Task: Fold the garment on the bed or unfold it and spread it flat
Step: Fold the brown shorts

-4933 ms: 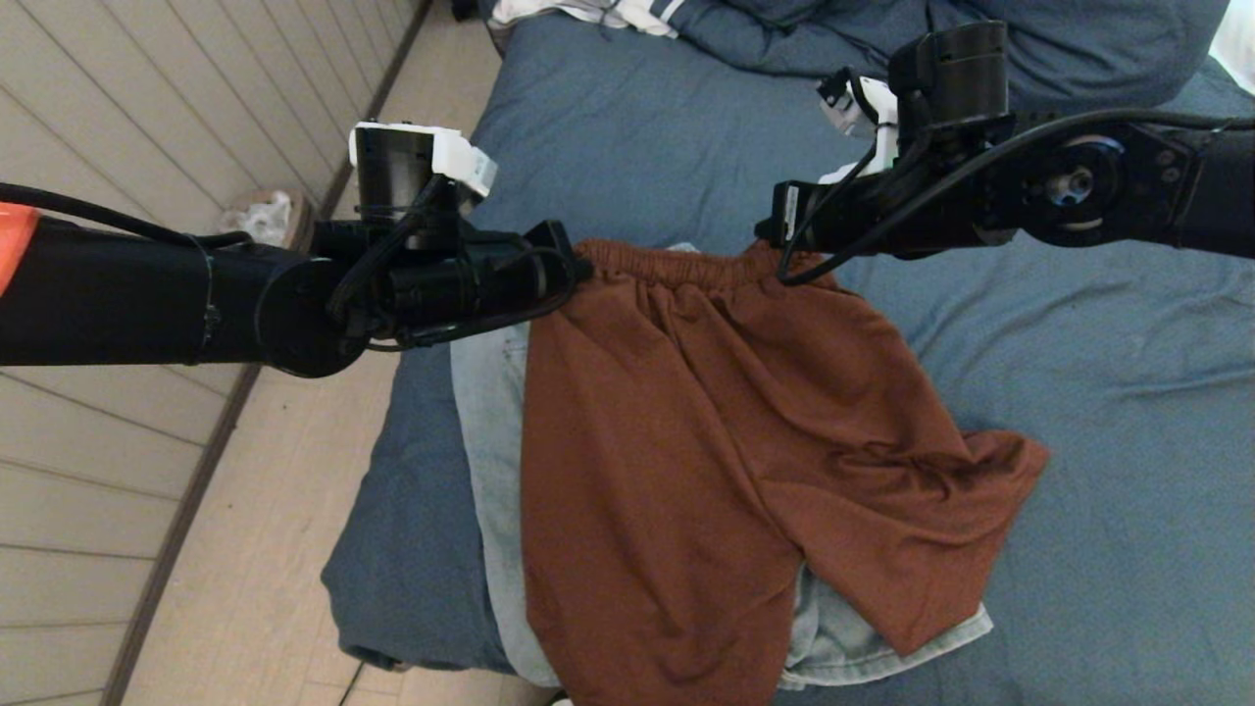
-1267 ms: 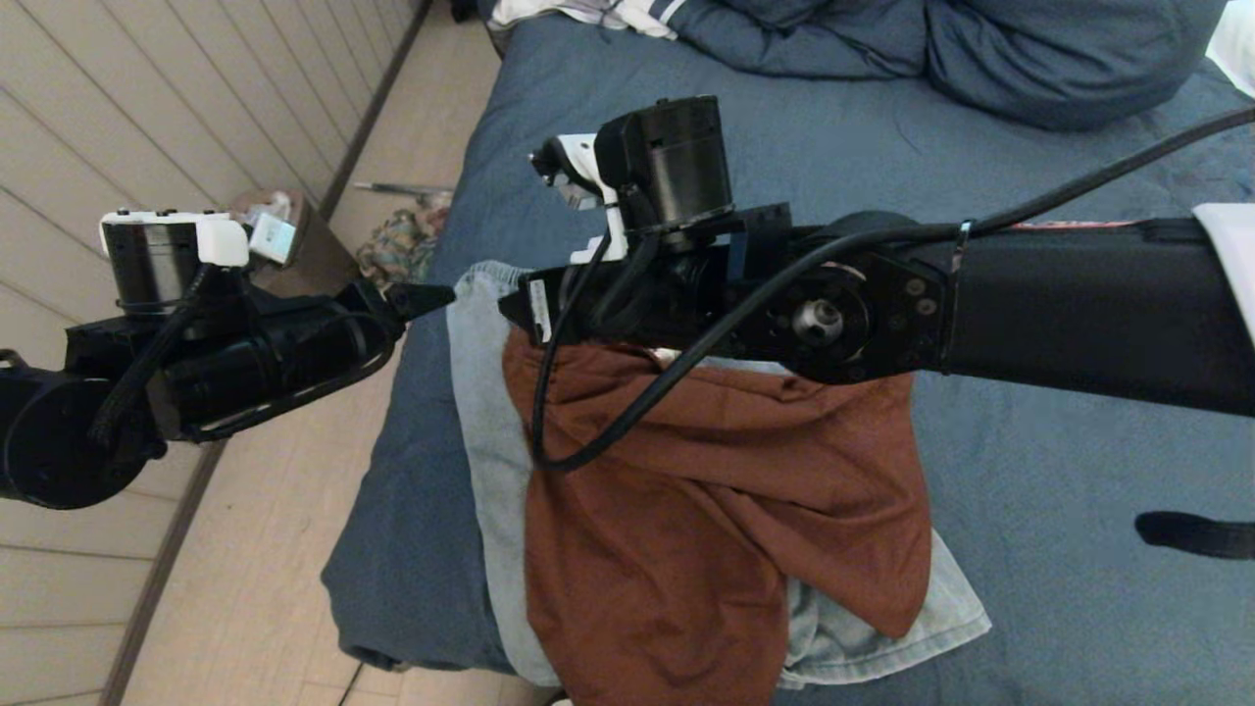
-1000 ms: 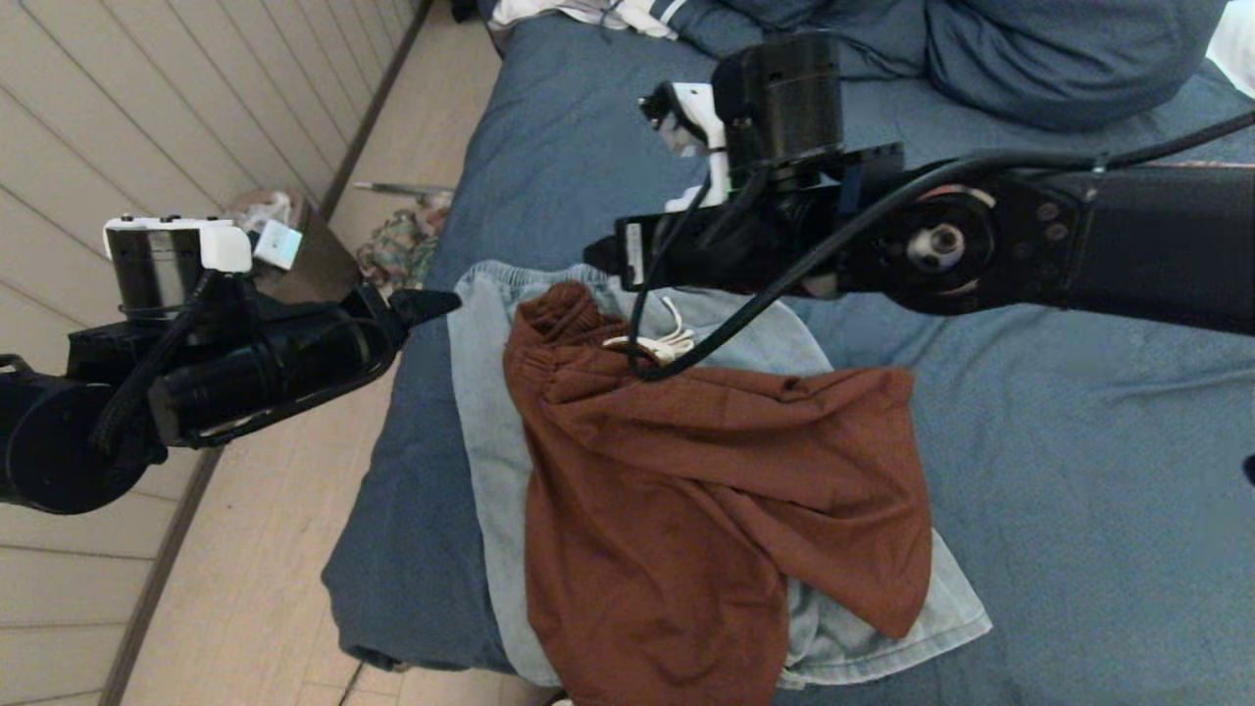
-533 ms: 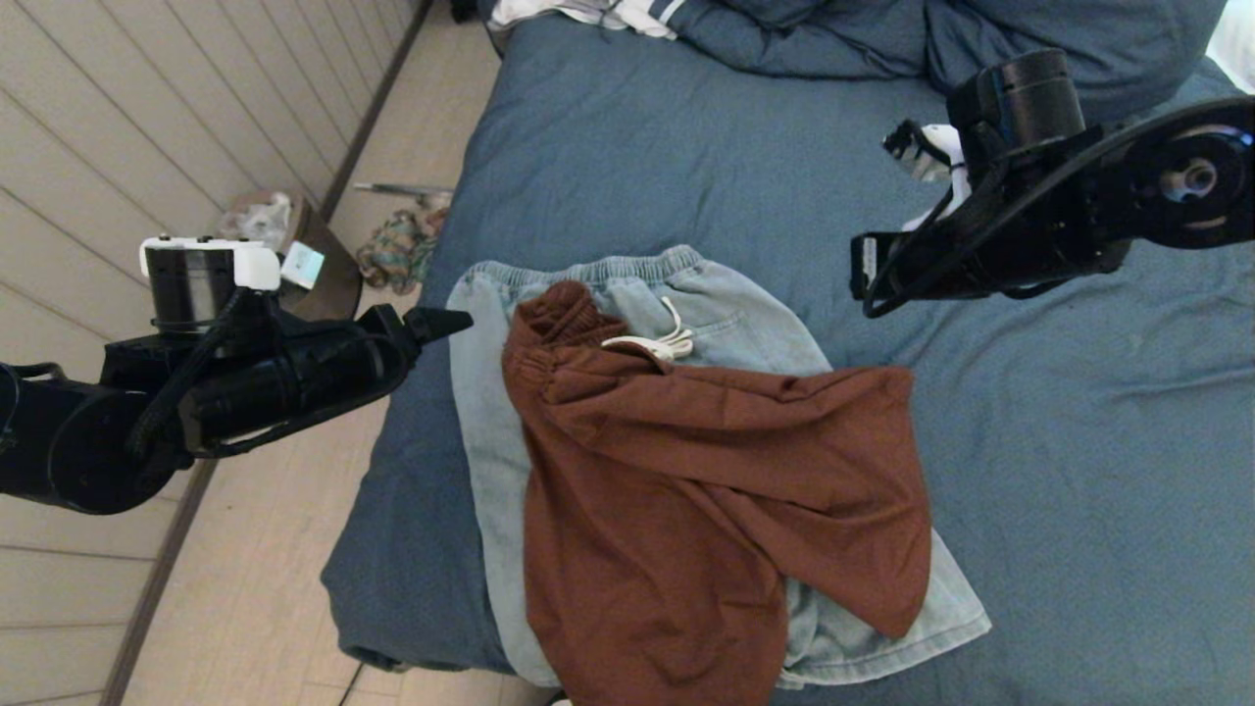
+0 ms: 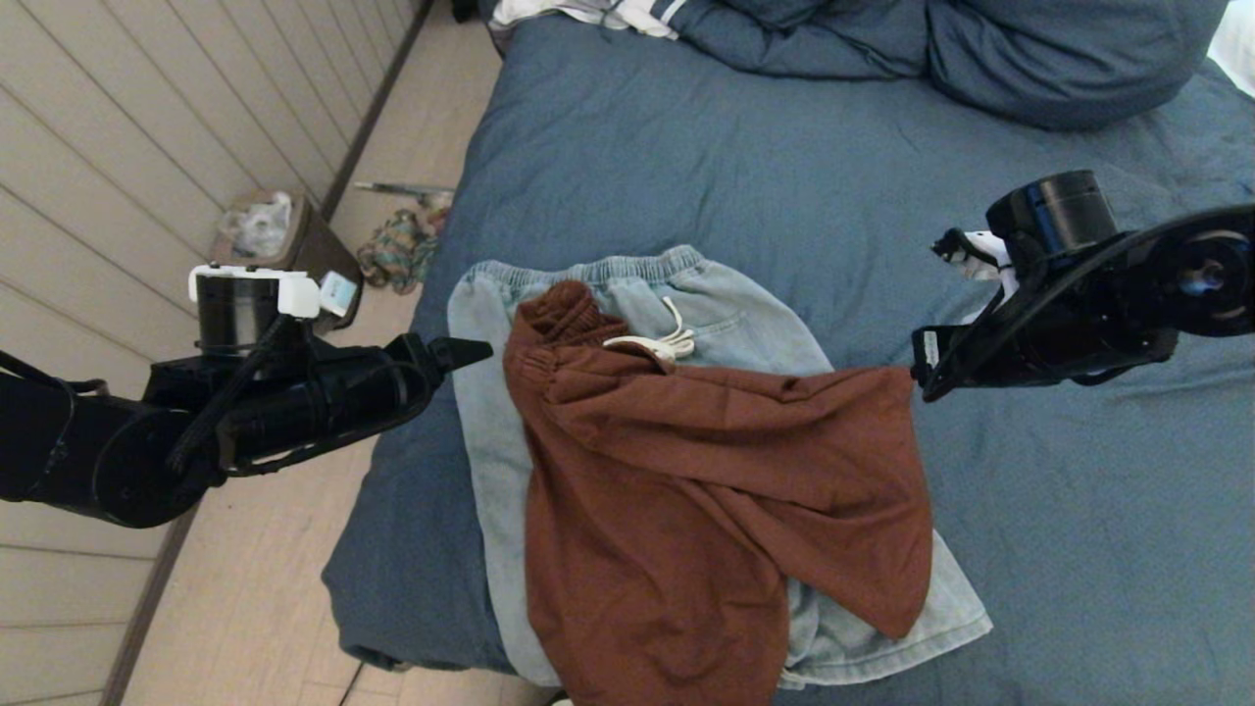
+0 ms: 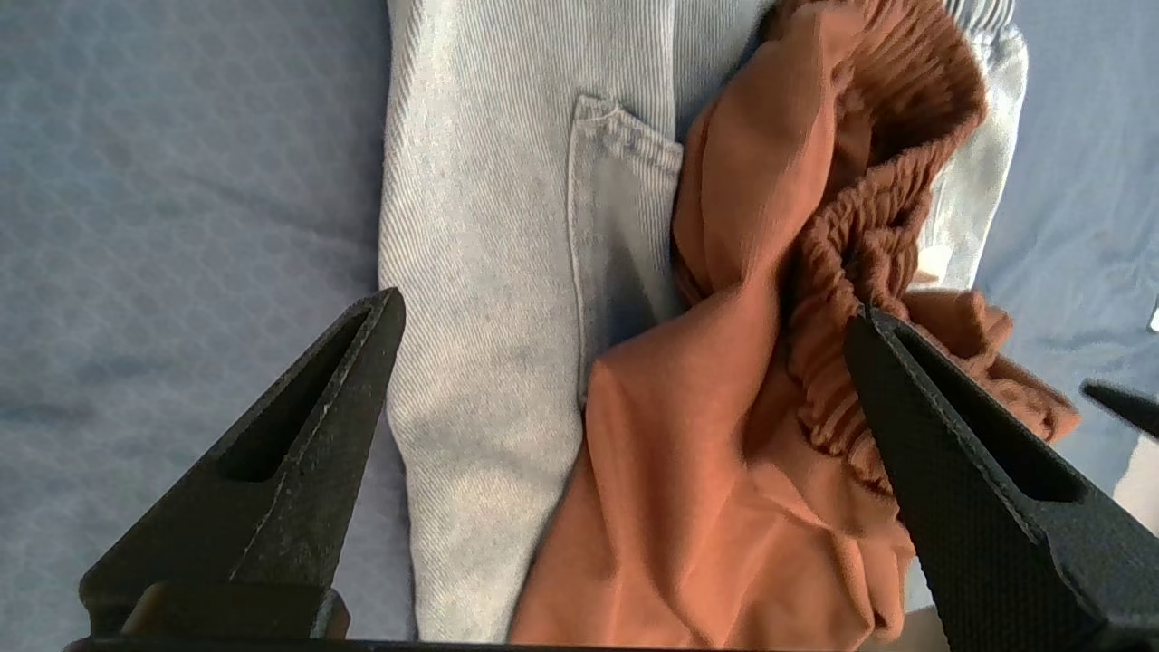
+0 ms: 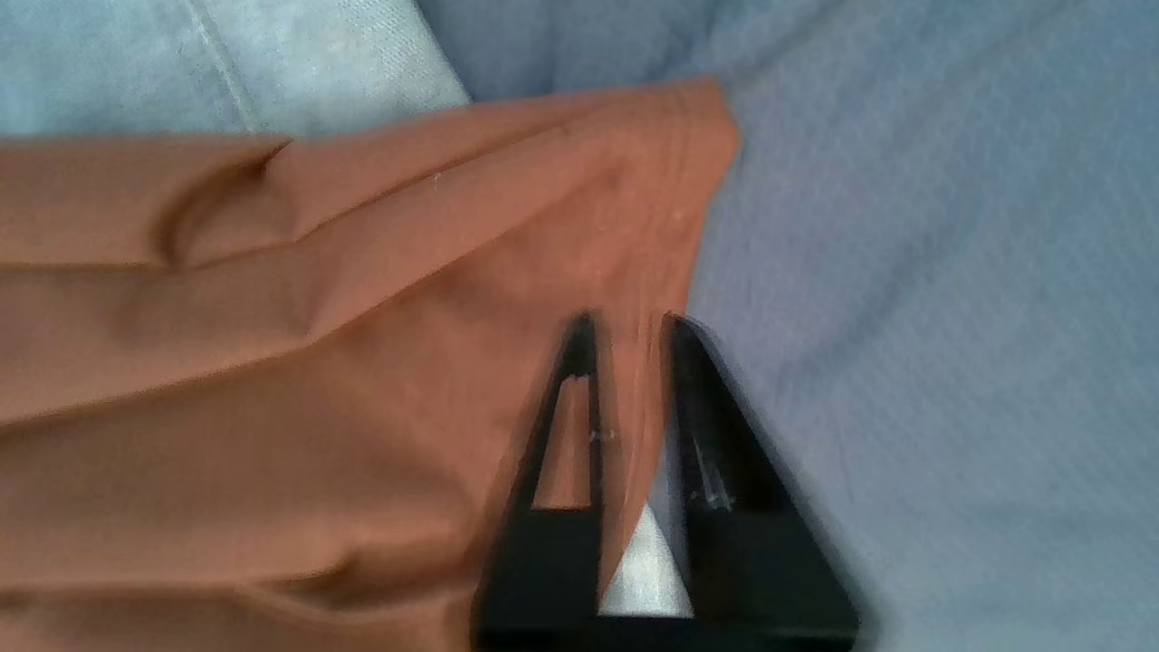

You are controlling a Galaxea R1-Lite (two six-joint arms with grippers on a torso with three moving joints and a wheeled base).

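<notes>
- We take the rust shorts point(image 5: 706, 490) as the landmark: they lie folded over and rumpled on the near part of the bed point(image 5: 745, 167), with the bunched waistband at their far left end.
- The shorts rest on top of a pair of pale denim shorts point(image 5: 490, 441), which lies flat on the bed. Denim shows along the left side of the rust shorts, beyond their waistband, and past their near right hem.
- A white drawstring point(image 5: 662, 341) lies on the denim, just beyond the rust waistband.
- The left gripper point(image 5: 461, 353) hangs just left of the rust waistband, over the left edge of the denim. In the left wrist view its fingers point(image 6: 299, 435) stand wide apart with nothing between them, and the waistband shows below them.
- The right gripper point(image 5: 922, 371) sits at the right corner of the rust shorts. In the right wrist view its fingers point(image 7: 566, 426) stand close together, with a narrow gap and the rust hem showing in that gap. We cannot tell whether they clamp the cloth.
- Blue bedding point(image 5: 980, 54) is heaped at the far end of the bed, well beyond the rust shorts.
- A small bin point(image 5: 284, 235) stands on the floor, left of the rust shorts and off the bed.
</notes>
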